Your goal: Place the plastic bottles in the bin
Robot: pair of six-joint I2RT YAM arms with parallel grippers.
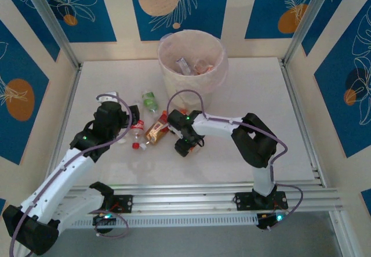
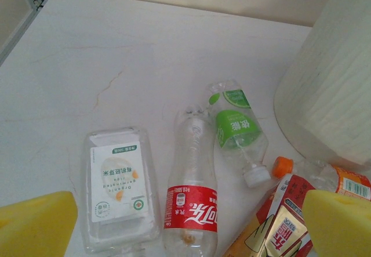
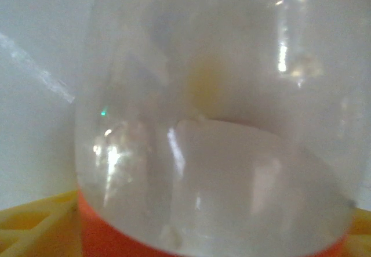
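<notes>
The left gripper (image 2: 188,210) hovers with its fingers (image 2: 35,225) spread wide and empty over a red-label bottle (image 2: 191,193), a green-label bottle (image 2: 235,126) and a flat white-label box (image 2: 119,181), all lying on the table (image 2: 116,54) near the bin (image 1: 191,86). The right gripper (image 1: 186,147) straddles a clear bottle (image 3: 214,123) with an orange band, one finger on each side; I cannot tell whether they grip it. Other bottles (image 1: 194,67) lie inside the bin.
</notes>
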